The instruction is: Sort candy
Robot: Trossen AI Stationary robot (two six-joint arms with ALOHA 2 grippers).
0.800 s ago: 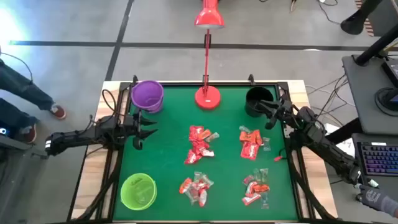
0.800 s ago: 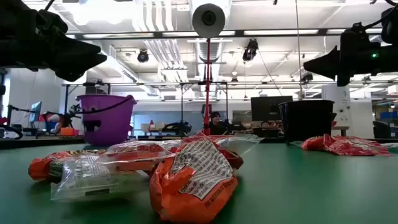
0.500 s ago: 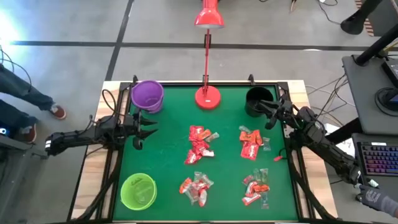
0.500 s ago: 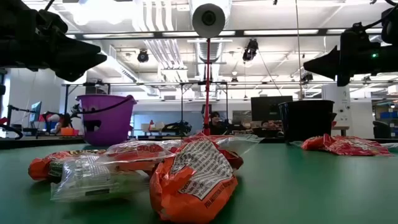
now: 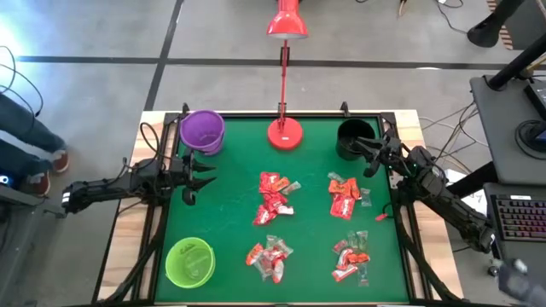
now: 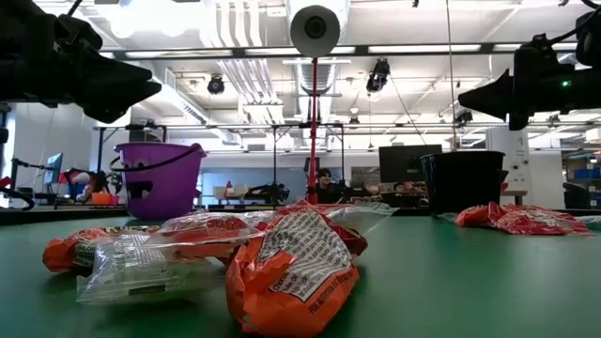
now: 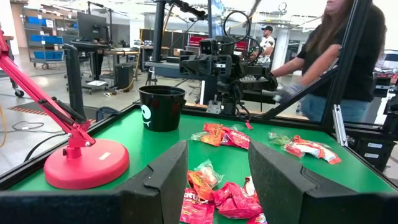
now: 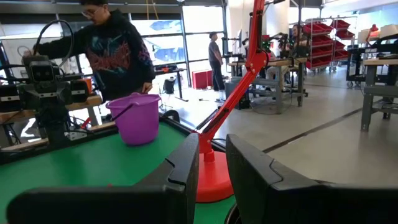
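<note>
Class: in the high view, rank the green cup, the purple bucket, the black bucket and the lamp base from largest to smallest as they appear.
1. Green cup
2. Purple bucket
3. Black bucket and lamp base: these look too alike to rank.

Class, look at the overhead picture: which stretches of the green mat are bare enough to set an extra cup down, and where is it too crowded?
Bare mat lies between the purple bucket, the green cup and the nearest candy pile. Another strip runs between the lamp base and the black cup. The four candy piles crowd the centre and right.
</note>
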